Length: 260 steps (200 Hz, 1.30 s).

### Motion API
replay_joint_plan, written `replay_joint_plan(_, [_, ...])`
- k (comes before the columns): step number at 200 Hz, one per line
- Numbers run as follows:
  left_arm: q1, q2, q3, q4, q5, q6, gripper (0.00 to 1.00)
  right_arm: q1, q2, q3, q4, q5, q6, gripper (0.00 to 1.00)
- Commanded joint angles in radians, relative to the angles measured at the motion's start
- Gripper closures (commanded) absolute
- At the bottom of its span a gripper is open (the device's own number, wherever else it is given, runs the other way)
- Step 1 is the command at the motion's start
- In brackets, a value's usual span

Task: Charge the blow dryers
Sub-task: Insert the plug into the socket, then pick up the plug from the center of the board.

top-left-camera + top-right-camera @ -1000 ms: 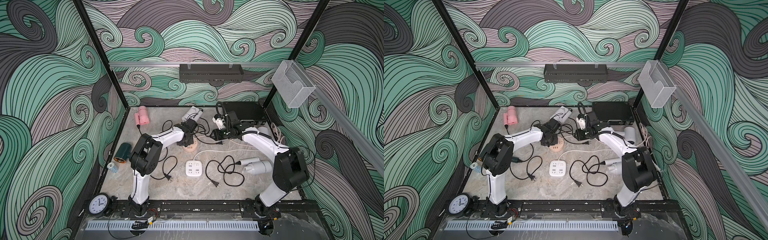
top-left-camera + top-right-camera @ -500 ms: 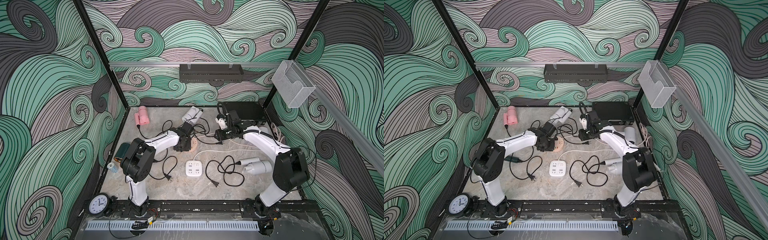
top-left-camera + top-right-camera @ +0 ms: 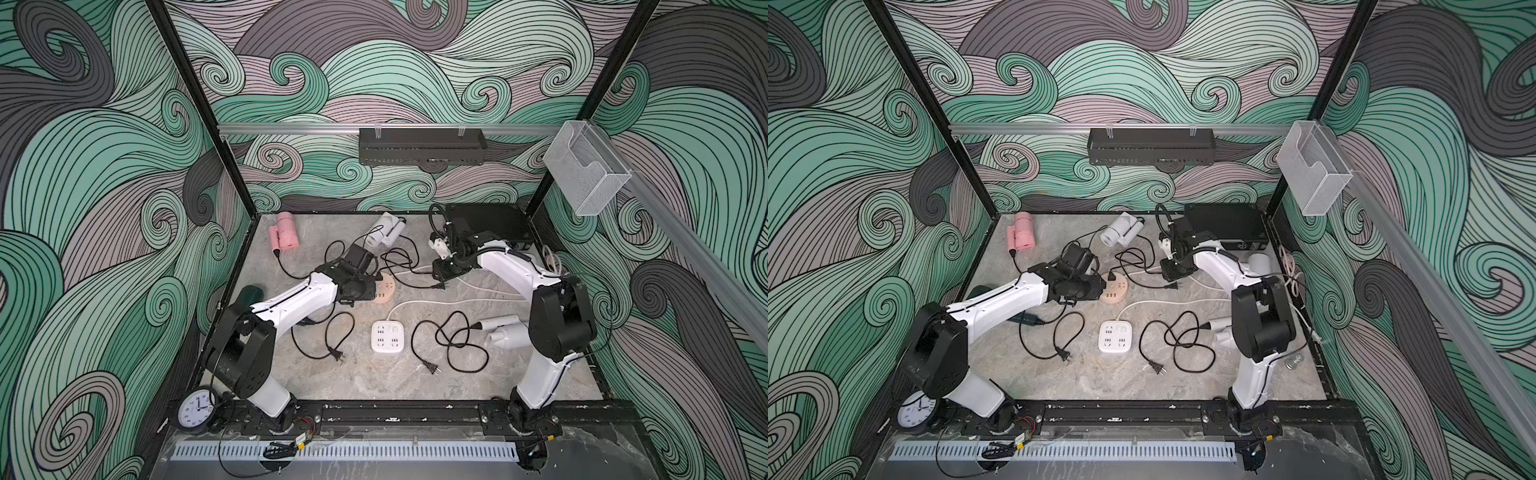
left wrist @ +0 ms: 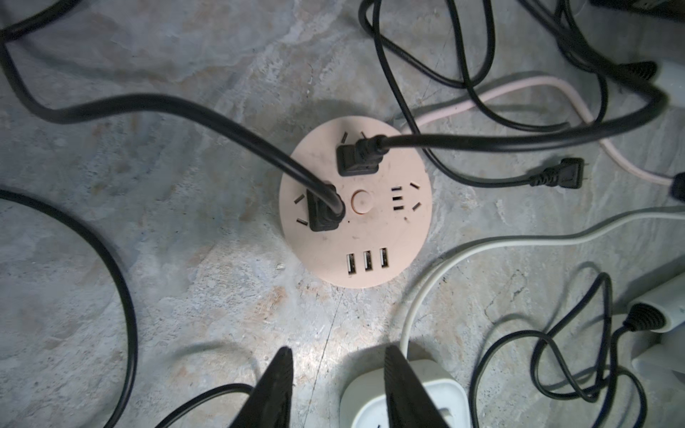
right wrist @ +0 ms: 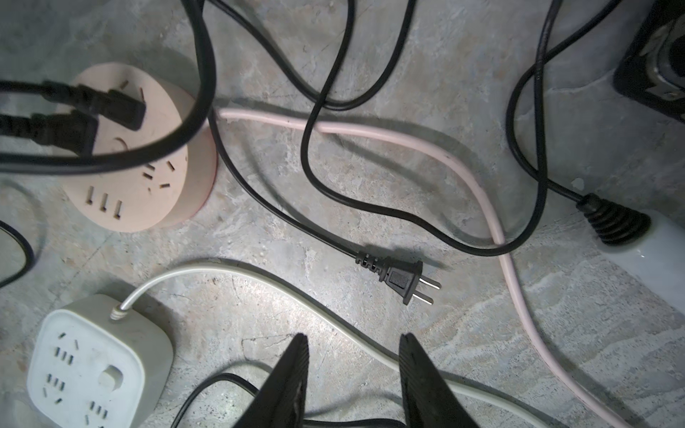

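Tabletop (image 4: 178, 281) looks like rough, mottled stone. Peach hub (image 4: 370, 237) is matt plastic, and the black cords (image 4: 482, 140) look smooth, slightly glossy.

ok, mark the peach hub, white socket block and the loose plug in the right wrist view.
peach hub (image 4: 374, 231), left wrist view, top face.
white socket block (image 3: 387, 336), in a top view, top face.
loose plug (image 5: 400, 278), right wrist view, plug body.

A robot lab cell: wave-printed panels (image 3: 395, 75) enclose a desk (image 3: 374, 386) (left arm (image 3: 291, 307) and right arm (image 3: 511, 270) bolted to its front rail (image 3: 395, 415)).
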Motion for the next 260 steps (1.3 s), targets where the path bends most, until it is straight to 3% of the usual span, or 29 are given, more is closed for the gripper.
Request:
replay_joint_plan(1, [0.032, -0.037, -0.017, 0.023, 0.023, -0.015, 0.59, 0.031, 0.002, 0.006, -0.028, 0.024, -0.116, 0.58])
replay_joint_plan(40, [0.085, -0.062, -0.065, 0.063, 0.085, -0.037, 0.60, 0.064, 0.097, 0.037, -0.043, 0.159, -0.213, 0.58])
replay_joint_plan(77, [0.095, -0.066, -0.108, 0.110, 0.132, -0.026, 0.59, 0.049, 0.116, 0.055, -0.041, 0.120, -0.265, 0.55])
replay_joint_plan(155, [0.110, -0.087, -0.127, 0.098, 0.125, -0.016, 0.59, 0.036, 0.205, 0.047, -0.001, 0.138, -0.314, 0.57])
replay_joint_plan(260, [0.112, -0.068, -0.101, 0.052, 0.119, 0.002, 0.59, 0.017, 0.273, 0.077, -0.016, 0.152, -0.329, 0.52])
